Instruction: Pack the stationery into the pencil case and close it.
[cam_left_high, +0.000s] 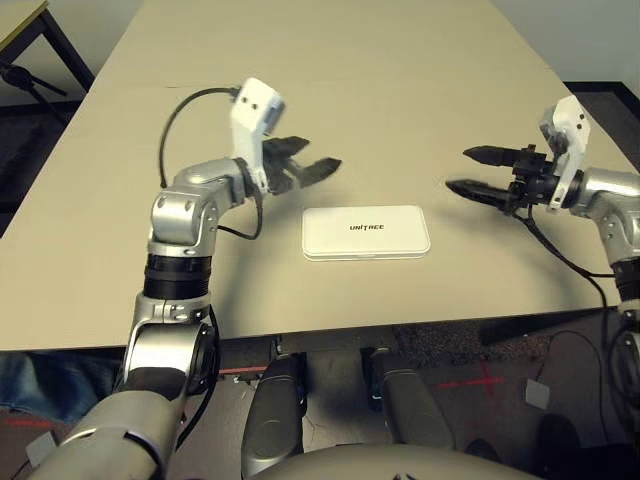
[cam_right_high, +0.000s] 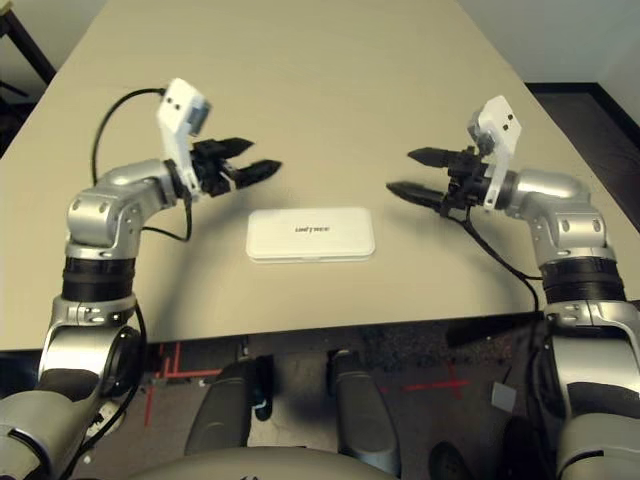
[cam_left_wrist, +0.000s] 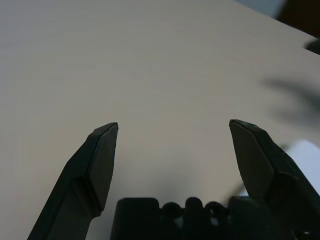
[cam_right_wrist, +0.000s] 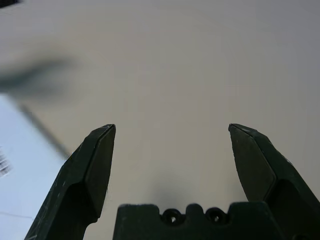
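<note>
Case: white case (cam_left_high: 366, 232) lies flat on the table (cam_left_high: 400, 80), lid down, dark lettering facing up, long side across the robot's front, near the table's front edge.
Stationery: no marker, stick, pencil or metal piece lies loose on the table; judged to be inside the case, though the contents are hidden.
Left claw: left gripper (cam_left_high: 305, 160) hangs above the table just behind the case's left end, pointing toward the middle; the 2 fingers (cam_left_wrist: 102, 160) stand wide apart with bare table between them, nothing held.
Right claw: right gripper (cam_left_high: 468, 170) hovers off the case's right end, pointing back toward the left one; jaws wide, nothing held.
Contact: neither claw touches the case; both are clear of it, 1 on each side.
Task state: lid looks flush all round, so the job reads as finished or at its last check; whether the latch has caught cannot be told.
Handling, weight: judged light, even when packed.
Handling, stiffness: hard plastic shell, rigid; will not bend under a pinch, but the lid could pop if squeezed near the opening edge.
Handling, surface: smooth and glossy-looking, likely to slide on the table and slip between the black pads.
Where to hold: across the short width near mid-length, or press down on the lid's flat top while the other claw steadies an end.
Risk: pushing from 1 side only would skate it away.
</note>
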